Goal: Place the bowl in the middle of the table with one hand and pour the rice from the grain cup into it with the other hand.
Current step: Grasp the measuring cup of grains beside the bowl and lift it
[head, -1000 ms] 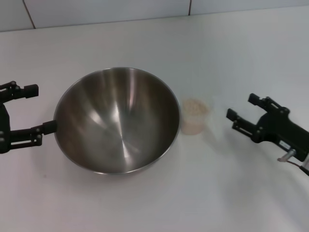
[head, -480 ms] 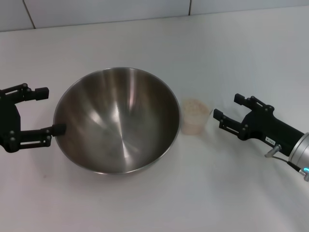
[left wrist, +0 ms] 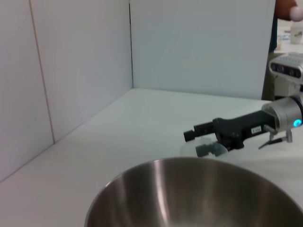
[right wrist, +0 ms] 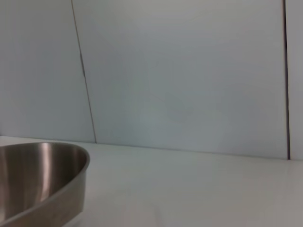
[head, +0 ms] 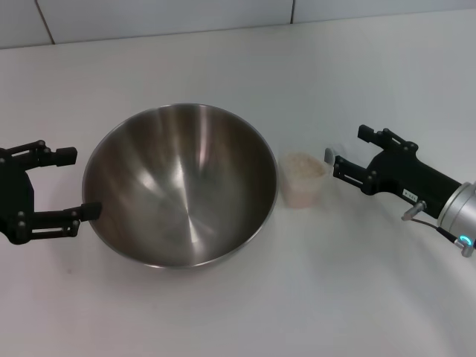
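The steel bowl [head: 181, 186] stands on the white table [head: 223, 59], left of its middle. It also shows in the left wrist view [left wrist: 199, 198] and in the right wrist view [right wrist: 42, 175]. My left gripper [head: 78, 183] is open at the bowl's left edge, and its near fingertip [head: 91, 210] is over the bowl's rim. The grain cup [head: 302, 186] stands upright just right of the bowl, with rice [head: 301, 165] inside. My right gripper [head: 349, 149] is open close to the cup's right side, holding nothing. The right gripper also shows in the left wrist view [left wrist: 196, 142].
A tiled wall [head: 149, 15] runs along the table's far edge. White panels enclose the table in the left wrist view [left wrist: 71, 71]. Bare tabletop lies in front of the bowl and the cup [head: 297, 297].
My right gripper has moved left, up to the cup. My left gripper has moved right toward the bowl's edge. The bowl and cup have not moved.
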### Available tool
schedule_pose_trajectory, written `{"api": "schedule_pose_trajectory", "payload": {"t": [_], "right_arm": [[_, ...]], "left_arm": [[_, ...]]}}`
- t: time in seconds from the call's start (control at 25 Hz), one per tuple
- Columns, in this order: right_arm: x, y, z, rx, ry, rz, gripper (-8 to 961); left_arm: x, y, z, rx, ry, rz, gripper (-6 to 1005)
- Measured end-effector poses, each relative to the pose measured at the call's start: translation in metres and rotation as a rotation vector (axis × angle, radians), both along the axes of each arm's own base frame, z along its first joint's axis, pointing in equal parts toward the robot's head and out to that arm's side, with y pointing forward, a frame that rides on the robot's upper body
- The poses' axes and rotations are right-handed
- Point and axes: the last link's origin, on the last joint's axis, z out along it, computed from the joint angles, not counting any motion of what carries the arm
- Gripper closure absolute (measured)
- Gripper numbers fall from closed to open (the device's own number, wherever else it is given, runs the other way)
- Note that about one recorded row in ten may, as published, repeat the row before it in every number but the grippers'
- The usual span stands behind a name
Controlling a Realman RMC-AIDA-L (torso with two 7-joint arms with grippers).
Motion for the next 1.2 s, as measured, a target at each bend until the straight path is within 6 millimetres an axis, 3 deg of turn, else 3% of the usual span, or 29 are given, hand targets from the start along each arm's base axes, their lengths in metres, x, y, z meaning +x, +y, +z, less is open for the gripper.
{"api": "schedule_pose_trajectory", "payload": {"t": [0.52, 0.72, 1.2], "right_arm": [[-0.006, 0.014, -0.004, -0.014, -0.027, -0.001, 135], [-0.009, 0.014, -0.004, -0.016, -0.02, 0.023, 235], [-0.014, 0.009, -0.008, 0.007, -0.06, 0.089, 704]], "left_arm": [[0.001, 0.007, -0.003, -0.039, 0.063, 0.024, 140], [0.001, 0.007, -0.003, -0.04, 0.063, 0.024, 139], [0.002, 0.009, -0.004, -0.049, 0.073, 0.022, 139]]}}
